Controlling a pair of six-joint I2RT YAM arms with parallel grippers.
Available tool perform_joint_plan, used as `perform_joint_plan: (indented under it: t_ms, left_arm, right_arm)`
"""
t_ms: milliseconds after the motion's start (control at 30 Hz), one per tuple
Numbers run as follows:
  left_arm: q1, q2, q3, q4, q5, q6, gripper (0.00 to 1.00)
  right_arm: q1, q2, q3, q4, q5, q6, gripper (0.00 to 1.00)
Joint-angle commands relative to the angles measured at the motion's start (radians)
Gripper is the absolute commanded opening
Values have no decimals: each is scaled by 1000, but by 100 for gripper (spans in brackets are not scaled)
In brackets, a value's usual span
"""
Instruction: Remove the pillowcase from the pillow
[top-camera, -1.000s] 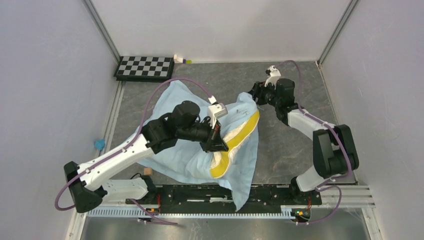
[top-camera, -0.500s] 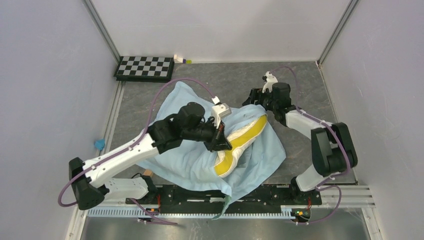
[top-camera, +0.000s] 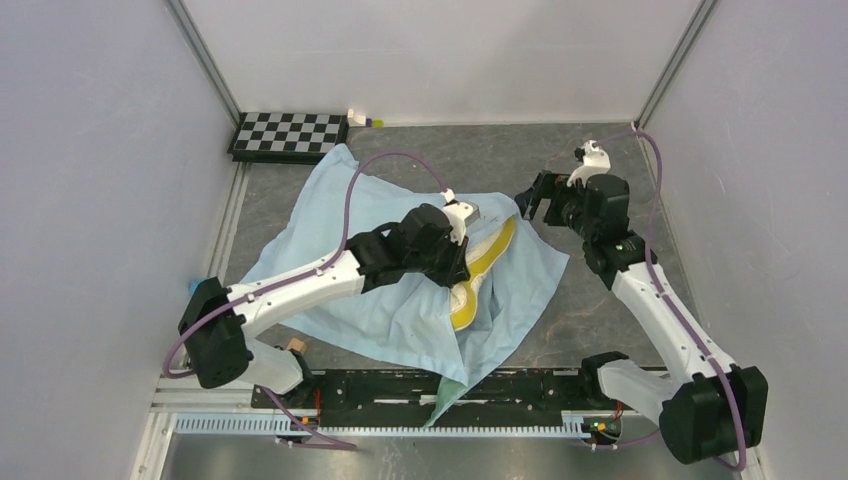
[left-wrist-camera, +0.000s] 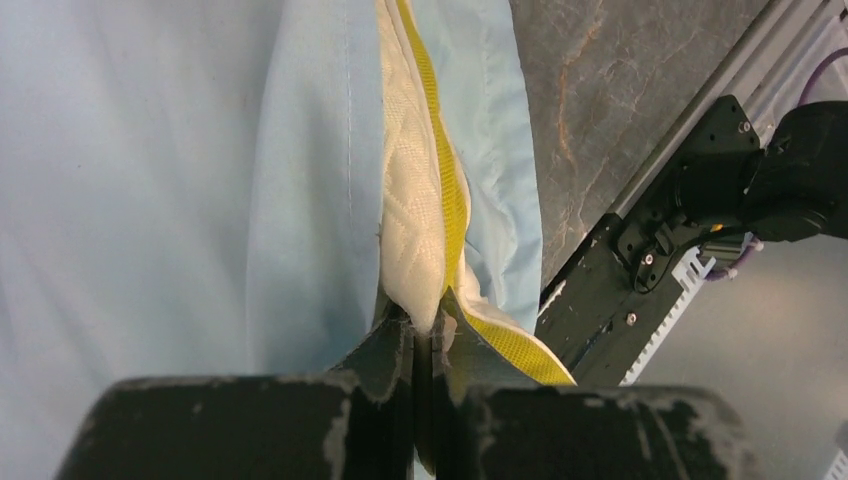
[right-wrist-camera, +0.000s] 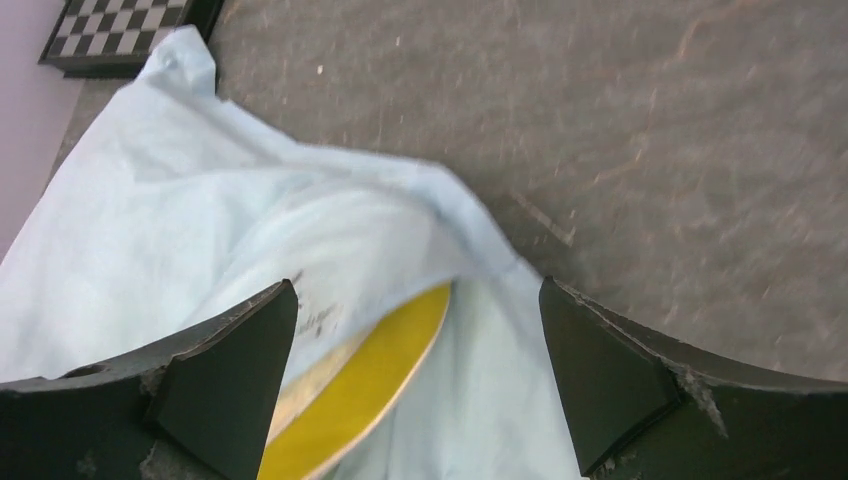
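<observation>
The light-blue pillowcase (top-camera: 380, 310) lies wrinkled across the middle of the table, with a pale green flap (top-camera: 446, 398) hanging over the front rail. The pillow (top-camera: 482, 268) shows only as a cream and mustard-yellow edge standing out of the cloth's opening. My left gripper (top-camera: 463, 268) is shut on that cream edge. In the left wrist view the fingers (left-wrist-camera: 395, 355) pinch the pillow (left-wrist-camera: 415, 200) with pillowcase (left-wrist-camera: 150, 200) on both sides. My right gripper (top-camera: 531, 198) is open and empty above the cloth's far right corner. The right wrist view shows the gripper (right-wrist-camera: 415, 335) over the pillowcase (right-wrist-camera: 180, 190) and the yellow band (right-wrist-camera: 360, 385).
A checkerboard (top-camera: 290, 133) lies at the back left, with a small object (top-camera: 362, 119) beside it. A blue item (top-camera: 197, 288) sits by the left wall and a small brown cube (top-camera: 294, 343) near the front. The black rail (top-camera: 540, 392) runs along the near edge. Bare grey table (top-camera: 600, 290) lies to the right.
My right gripper has drawn back to the right, still over the cloth's edge, and now stands open. My left arm has reached further toward the back with the pillow edge. The cloth has spread out flatter.
</observation>
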Motion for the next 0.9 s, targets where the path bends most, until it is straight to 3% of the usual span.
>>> perform_joint_plan:
  t_ms: [0,200,300,433,633,867]
  left_arm:
    - [6,34,76,136,-24,-45,2]
    - [5,51,70,178,4,-61,2]
    - [4,54,65,180,10,-62,2]
    - [4,49,50,195,9,-63,2]
    - [4,62,47,214,35,-73,2]
    - [4,58,47,223,64,-76,2]
  right_arm:
    - [-2,-65,-77,-110,-90,161,98]
    - [-2,-178,-341,178,-274,553,98]
    - [7,-206,-412,262,-287,704,98]
    - [53,-213,-397,190,-237,758,98]
    - [120,-235,-481,389,-257,866,98]
    - [179,-178,-495,397,-226,904,95]
